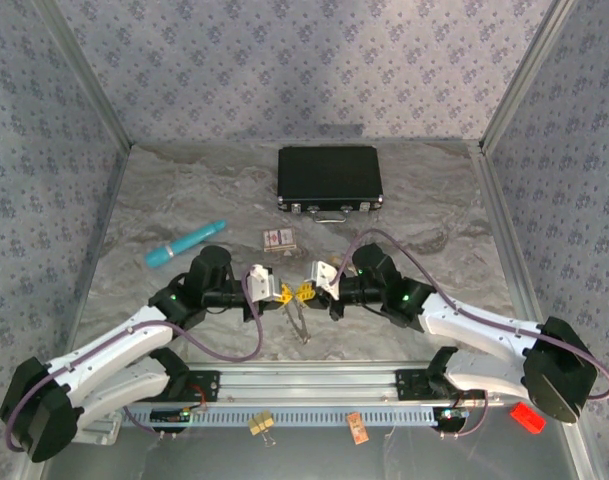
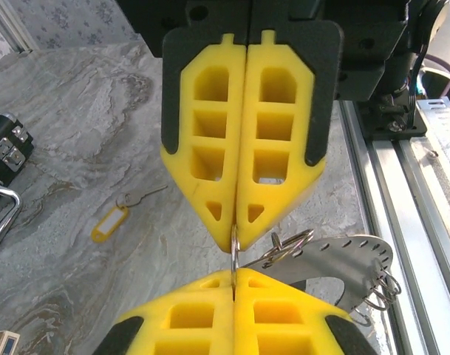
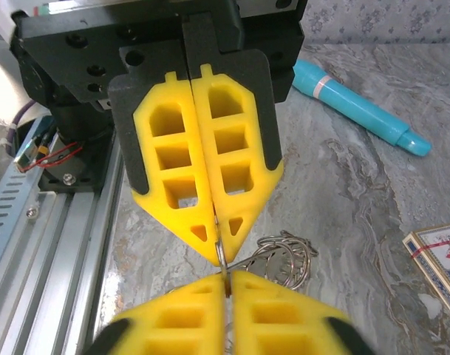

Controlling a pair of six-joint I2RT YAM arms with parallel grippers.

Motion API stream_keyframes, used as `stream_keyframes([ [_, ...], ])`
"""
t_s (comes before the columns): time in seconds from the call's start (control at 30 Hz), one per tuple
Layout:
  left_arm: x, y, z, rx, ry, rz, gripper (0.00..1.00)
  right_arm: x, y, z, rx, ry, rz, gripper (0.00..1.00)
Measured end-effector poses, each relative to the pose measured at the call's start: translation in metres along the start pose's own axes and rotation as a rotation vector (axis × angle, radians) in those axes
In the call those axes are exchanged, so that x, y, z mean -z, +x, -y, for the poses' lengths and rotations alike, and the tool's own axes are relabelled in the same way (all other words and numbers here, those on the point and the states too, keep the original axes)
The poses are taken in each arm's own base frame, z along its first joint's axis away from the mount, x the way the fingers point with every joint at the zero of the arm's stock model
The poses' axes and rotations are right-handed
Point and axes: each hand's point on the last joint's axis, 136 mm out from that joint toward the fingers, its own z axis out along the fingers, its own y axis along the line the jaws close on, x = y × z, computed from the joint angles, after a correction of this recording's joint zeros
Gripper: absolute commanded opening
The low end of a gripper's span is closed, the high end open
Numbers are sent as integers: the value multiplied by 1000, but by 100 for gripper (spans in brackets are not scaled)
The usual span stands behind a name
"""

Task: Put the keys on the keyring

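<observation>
the left tool (image 1: 283,293) and the right tool (image 1: 305,292) meet tip to tip above the middle of the desk (image 1: 434,220), in front of the two arm bases. the keyring (image 2: 233,250), a thin metal loop, stands upright in the small gap between the two sets of yellow fingertips. its lower end sits in the seam of the left tool, which is clenched on it. its upper end runs into the seam of the right tool, whose fingers also look pressed together on the loop. just beside the keyring is a cluster of split rings (image 3: 284,255), and a curved metal strip (image 2: 335,262) with a row of holes hangs by them. i cannot tell whether they are linked to the loop. a yellow tag (image 2: 110,222) lies flat on the desk off to one side. farther back lie a blue pen (image 1: 186,243), a small card box (image 1: 279,239) and a closed black case (image 1: 329,178), all well apart from the tools.
</observation>
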Motion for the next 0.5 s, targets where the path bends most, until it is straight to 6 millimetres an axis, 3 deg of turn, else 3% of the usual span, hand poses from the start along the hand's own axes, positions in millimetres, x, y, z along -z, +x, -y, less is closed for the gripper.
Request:
stream_keyframes([
  [0.23, -3, 11, 1, -3, 3, -93, 0, 1, 1, 3, 83, 37, -101, 29],
  [0.5, -7, 14, 0, 6, 22, -165, 0, -3, 18, -1, 103, 23, -171, 28],
])
